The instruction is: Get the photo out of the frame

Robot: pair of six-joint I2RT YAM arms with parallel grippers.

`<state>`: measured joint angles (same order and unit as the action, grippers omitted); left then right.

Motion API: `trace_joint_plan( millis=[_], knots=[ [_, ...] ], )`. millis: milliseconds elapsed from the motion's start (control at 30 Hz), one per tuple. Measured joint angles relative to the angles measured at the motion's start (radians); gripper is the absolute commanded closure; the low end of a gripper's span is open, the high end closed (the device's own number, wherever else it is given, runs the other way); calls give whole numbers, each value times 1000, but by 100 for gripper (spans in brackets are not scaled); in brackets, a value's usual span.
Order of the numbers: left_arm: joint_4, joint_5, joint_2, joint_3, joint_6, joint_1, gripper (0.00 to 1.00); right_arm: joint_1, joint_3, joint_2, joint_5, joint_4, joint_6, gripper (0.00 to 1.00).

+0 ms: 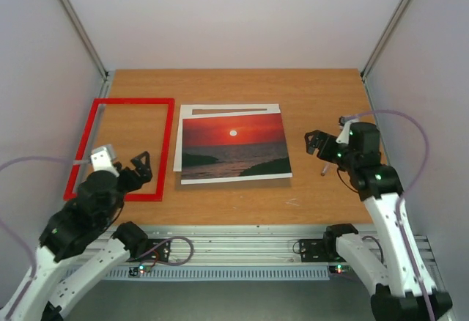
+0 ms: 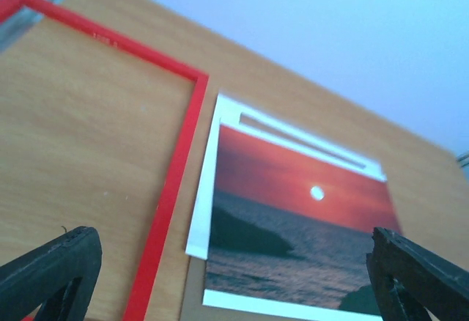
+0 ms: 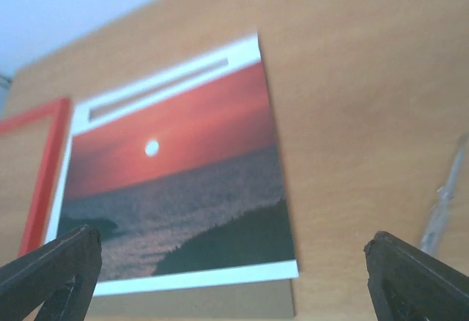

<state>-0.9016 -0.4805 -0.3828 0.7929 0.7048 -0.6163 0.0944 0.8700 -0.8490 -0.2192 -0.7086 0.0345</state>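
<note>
Photo (image 1: 234,149) lies flat and face up on the counter (image 1: 315,86), just right of the frame (image 1: 168,149) and outside it, on top of the white mat (image 1: 192,108). I judge the removal done. Left end effector (image 1: 141,167) hovers over the frame's near right corner. Right end effector (image 1: 316,144) sits well right of the frame, past the photo. Both are released and hold nothing, probably so the print stays undisturbed. Photo's long axis runs away from the frame, sky edge far and sea edge near, slightly skewed on the mat.
</note>
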Motion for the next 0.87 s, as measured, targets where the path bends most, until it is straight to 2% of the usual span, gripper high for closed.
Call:
trace_joint_plan(
  millis=[67,333,567,867],
  knots=[
    [-37,-5,39,56,-6,0,1,0,79,71,60,-67,31,2],
    [-148,-43,111,205,-53,0,1,0,145,321,152,-153,99,1],
    [-186,-60,146,209,-79,0,1,0,116,397,178,-165,122,2],
    [-189,-57,148,195,-85,0,1,0,91,417,186,-164,126,1]
  ],
)
